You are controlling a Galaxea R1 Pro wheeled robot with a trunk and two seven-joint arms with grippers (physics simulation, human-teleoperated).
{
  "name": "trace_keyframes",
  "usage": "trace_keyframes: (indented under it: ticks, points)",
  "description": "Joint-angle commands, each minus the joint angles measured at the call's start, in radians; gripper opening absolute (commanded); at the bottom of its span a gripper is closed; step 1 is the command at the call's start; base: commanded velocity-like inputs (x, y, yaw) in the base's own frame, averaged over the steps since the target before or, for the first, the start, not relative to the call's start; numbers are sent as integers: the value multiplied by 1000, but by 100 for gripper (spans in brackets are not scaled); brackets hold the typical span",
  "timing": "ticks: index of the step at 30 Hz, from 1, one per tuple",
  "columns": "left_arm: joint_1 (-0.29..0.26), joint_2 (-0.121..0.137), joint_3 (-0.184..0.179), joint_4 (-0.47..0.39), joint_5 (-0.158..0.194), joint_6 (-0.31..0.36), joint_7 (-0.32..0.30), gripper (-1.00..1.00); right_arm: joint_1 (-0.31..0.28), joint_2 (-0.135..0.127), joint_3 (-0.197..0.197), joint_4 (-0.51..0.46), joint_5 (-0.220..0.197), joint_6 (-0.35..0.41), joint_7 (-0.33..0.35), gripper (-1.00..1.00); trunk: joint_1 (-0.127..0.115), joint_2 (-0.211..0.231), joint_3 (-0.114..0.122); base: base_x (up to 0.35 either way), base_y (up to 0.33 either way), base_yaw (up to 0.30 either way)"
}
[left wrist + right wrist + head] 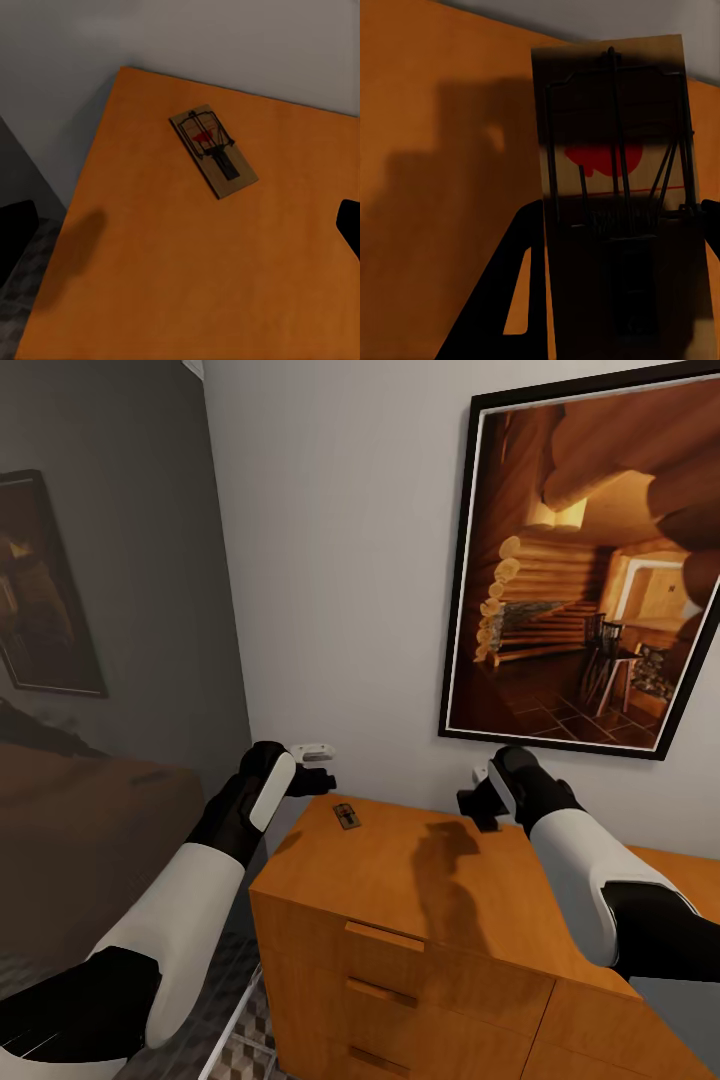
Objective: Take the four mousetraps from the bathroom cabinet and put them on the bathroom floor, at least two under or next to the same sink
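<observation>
Right wrist view puts a mousetrap [619,225] right against the camera, standing between the dark fingers [510,300] of the right gripper [478,800], which pinch it over the orange wooden cabinet [400,880]. From the head view that gripper hovers above the cabinet top near the back wall [340,560].

A second mousetrap [214,151] lies flat on that top, towards the rear left corner, well apart from the held one. The left gripper [318,768] hangs just off the cabinet's left edge, close to the trap; I cannot tell whether its fingers are spread or pressed together.

Risks, as I judge them: the held trap is thin and gripped by its edges, so a tilt or a bump against the cabinet could let it slip and drop somewhere awkward. A clumsy reach with the left arm could also shove the lying trap off the back corner, into the gap by the wall.

Patterned floor tiles [240,1050] show beside the cabinet's left side. Further off stand a grey wall and a framed picture of a log cabin interior [585,560].
</observation>
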Motion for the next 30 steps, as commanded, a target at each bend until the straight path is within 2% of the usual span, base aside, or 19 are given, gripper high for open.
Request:
trace_keyframes:
  ticks: [1, 6, 14, 20, 26, 30]
  points:
    - [-1, 0, -1, -1, 11, 2, 10, 100, -1, 0, -4, 2, 9, 4, 10, -100, 0, -1, -1, 0, 0, 0]
    - [-1, 0, -1, -1, 11, 2, 10, 100, -1, -1, -5, 24, 8, 4, 10, -100, 0, -1, -1, 0, 0, -48]
    - [-1, 0, -1, 1, 12, 2, 11, 100, -1, -28, -4, 37, 7, 4, 11, -100, 0, -1, 3, 0, 0, -203]
    - [-1, -1, -2, 15, 12, 0, 15, 100, -1, -29, -4, 38, 9, 4, 13, -100, 0, -1, 6, 0, 0, -172]
    - [-1, -1, -2, 121, 5, -23, 33, 100, -1, -29, -4, 38, 12, 4, 17, -100, 0, -1, 6, 0, 0, -32]
    - [-1, -2, -2, 186, 5, -94, 82, 100, -1, -27, -4, 38, 10, 4, 18, -100, 0, -1, 6, 0, 0, -6]
